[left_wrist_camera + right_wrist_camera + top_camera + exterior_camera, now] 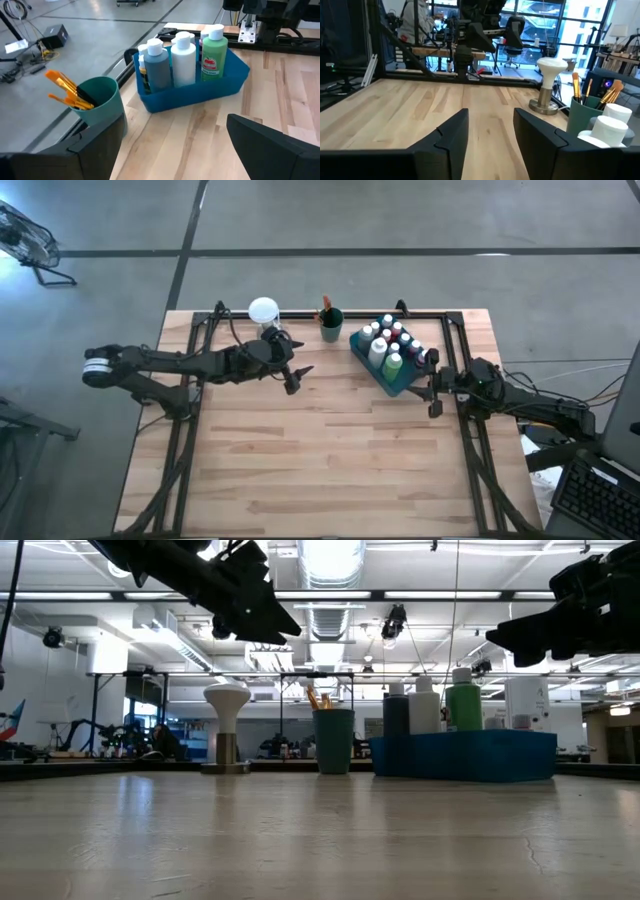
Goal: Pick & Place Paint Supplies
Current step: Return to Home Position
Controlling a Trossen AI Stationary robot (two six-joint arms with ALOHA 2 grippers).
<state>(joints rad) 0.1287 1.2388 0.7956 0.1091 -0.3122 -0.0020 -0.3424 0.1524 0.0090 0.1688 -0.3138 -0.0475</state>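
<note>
Several white-capped paint bottles (388, 340) (184, 56) stand upright in a blue tray (401, 383) (200, 92) at the table's far right. Orange-handled brushes (67, 91) stand in a teal cup (331, 330) (104, 100) left of the tray. My left gripper (297, 377) (167, 135) hangs open above the table, left of and nearer than the cup, and points toward the tray. My right gripper (433, 390) (490, 120) hovers open just right of the tray's near end, with nothing between its fingers.
A round white-topped object on a metal base (263, 310) (550, 85) stands at the far edge, left of the cup. Black frame rails (190, 380) run along the table's left, right and far sides. Bare wood (330, 460) spreads toward the near edge.
</note>
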